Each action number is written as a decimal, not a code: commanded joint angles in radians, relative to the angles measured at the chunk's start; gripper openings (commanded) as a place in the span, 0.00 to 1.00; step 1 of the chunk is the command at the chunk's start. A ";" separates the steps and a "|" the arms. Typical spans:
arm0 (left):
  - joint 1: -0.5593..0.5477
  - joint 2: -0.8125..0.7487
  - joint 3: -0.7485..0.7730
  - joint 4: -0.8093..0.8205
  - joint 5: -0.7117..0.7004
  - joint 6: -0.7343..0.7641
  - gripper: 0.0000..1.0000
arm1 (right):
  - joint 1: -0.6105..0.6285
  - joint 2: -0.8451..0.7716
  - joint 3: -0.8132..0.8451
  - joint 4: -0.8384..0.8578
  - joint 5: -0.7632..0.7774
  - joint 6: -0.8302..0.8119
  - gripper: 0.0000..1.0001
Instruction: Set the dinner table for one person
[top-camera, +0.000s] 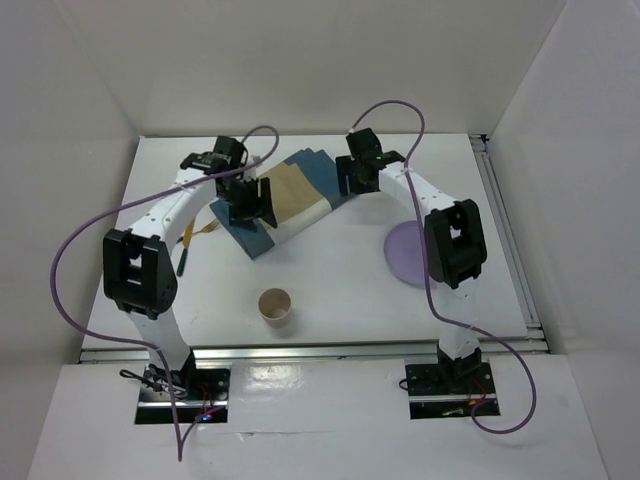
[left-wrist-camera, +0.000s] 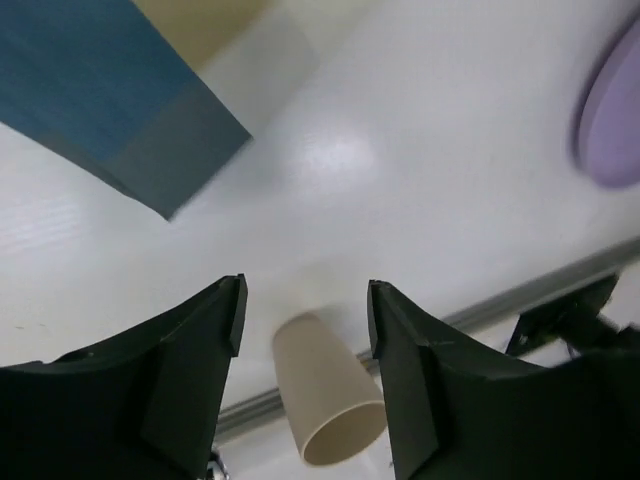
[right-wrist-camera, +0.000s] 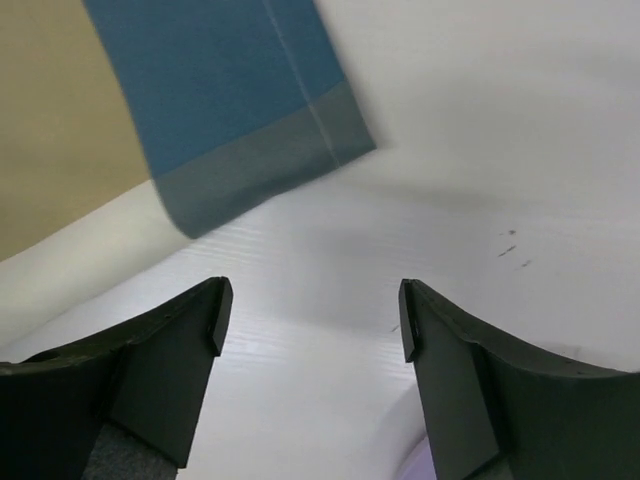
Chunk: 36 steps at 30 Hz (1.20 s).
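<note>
The left tool (left-wrist-camera: 305, 300) and the right tool (right-wrist-camera: 310, 305) are being held wide, gripping nothing, above opposite ends of the placemat (top-camera: 290, 200). The worktop (top-camera: 340, 290) is lying beneath them, cup (top-camera: 275, 307) and plate (top-camera: 404, 254) well apart on it.

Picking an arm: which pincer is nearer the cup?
The left pincer: its wrist view shows the tan paper cup; the right pincer hangs farther away.

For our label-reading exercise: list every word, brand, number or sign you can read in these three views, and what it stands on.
None: no text is readable in any view. The blue-and-tan striped cloth placemat, tan paper cup, round purple plate and large white rectangular tabletop show no lettering; the tabletop's small dark specks are not letters.
</note>
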<state>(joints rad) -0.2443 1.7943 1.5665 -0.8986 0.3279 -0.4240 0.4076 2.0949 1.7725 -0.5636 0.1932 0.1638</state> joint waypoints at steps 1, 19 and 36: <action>0.104 -0.004 0.141 -0.025 -0.112 0.002 0.65 | 0.022 -0.101 0.021 -0.005 -0.058 0.031 0.78; 0.309 0.487 0.449 0.032 -0.070 -0.140 0.61 | 0.096 -0.283 -0.156 -0.113 -0.083 0.108 0.50; 0.309 0.583 0.487 0.049 -0.076 -0.119 0.22 | 0.077 -0.357 -0.234 -0.151 -0.032 0.137 0.53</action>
<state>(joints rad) 0.0658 2.3581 2.0254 -0.8448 0.2165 -0.5575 0.4900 1.7824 1.5036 -0.6857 0.1356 0.2916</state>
